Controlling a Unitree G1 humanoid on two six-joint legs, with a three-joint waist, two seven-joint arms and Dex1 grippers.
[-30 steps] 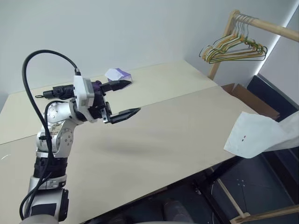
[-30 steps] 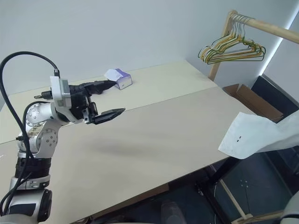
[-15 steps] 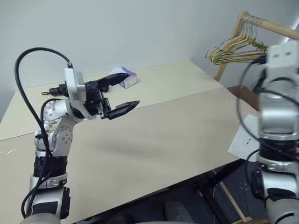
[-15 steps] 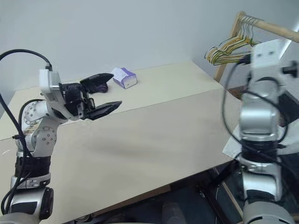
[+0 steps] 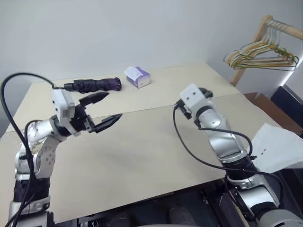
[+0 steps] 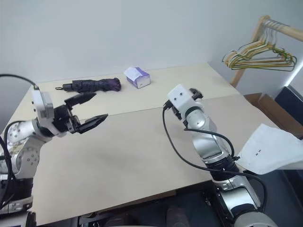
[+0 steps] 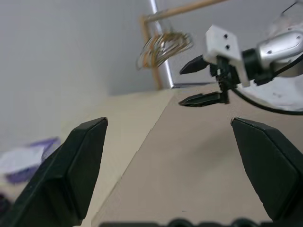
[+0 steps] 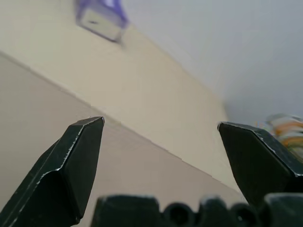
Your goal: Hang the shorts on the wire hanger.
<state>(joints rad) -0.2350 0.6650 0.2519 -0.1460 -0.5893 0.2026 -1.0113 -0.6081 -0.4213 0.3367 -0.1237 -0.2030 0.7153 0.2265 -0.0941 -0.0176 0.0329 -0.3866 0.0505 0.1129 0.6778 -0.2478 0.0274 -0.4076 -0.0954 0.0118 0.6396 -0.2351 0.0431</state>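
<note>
Beige surface (image 5: 142, 156) spans the workspace, with a seam running across it; at the far edge lie a folded dark umbrella (image 5: 92, 84) and a small white-purple tissue box (image 5: 138, 76). A wooden rack (image 5: 265, 33) stands off the far right corner, carrying a bunch of yellow, green and white hangers (image 5: 260, 52). No single dark olive wire hanger can be picked out in these views. The shorts (image 6: 272, 151) are off the surface altogether: white cloth hanging past its right near edge, small dark marks near one hem, upper part cut by the frame, so what supports them cannot be told. Right claw (image 7: 204, 80) is over the middle of the surface, jaws spread wide, nothing in them, pointing toward the far side. Left claw (image 5: 100, 111) is over the left part, likewise released and empty, pointing toward the right. Key relation: the shorts lie to the right of and nearer than the right claw, behind its pointing direction, past the right arm's elbow. Judgement: right arm is much the nearer; it would have to swing out to the right and turn before any grasp. Left claw is well apart, the whole surface between.
</note>
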